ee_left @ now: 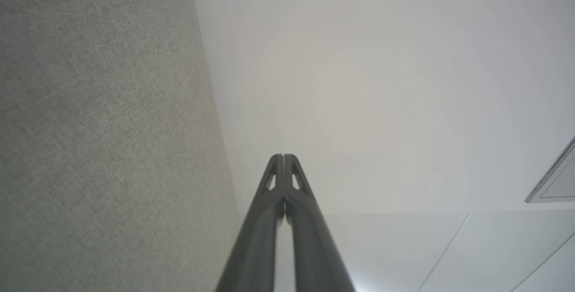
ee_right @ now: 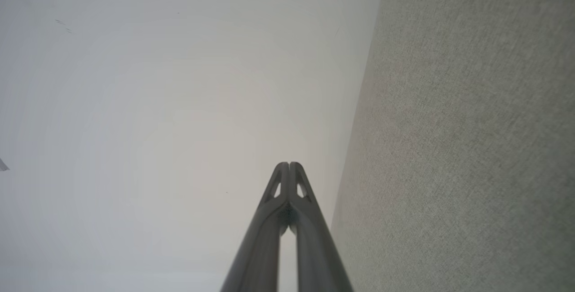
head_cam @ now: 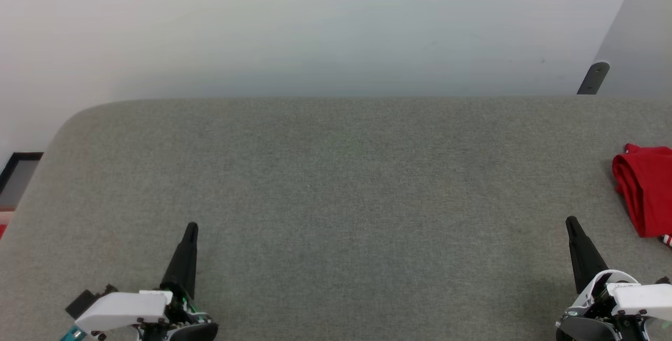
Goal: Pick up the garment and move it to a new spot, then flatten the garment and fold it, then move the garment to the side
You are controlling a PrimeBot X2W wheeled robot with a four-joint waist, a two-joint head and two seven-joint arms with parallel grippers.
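The left gripper [head_cam: 191, 227] and right gripper [head_cam: 571, 221] hung low over the grey table [head_cam: 336, 173], each with its fingers pressed together and holding nothing. The garment [head_cam: 644, 194], a red bundle, lay at the table's right edge, apart from the right gripper.

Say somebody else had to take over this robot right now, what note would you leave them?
Left gripper: jaws shut, empty, low over the table on the left.
Right gripper: jaws shut, empty, low on the right.
Garment: a red folded bundle at the table's right side, partly cut off by the head view's edge, touching neither gripper.
Done, by the look of it: folded and set aside.
Left: probably nothing; check the part of the fold out of frame.
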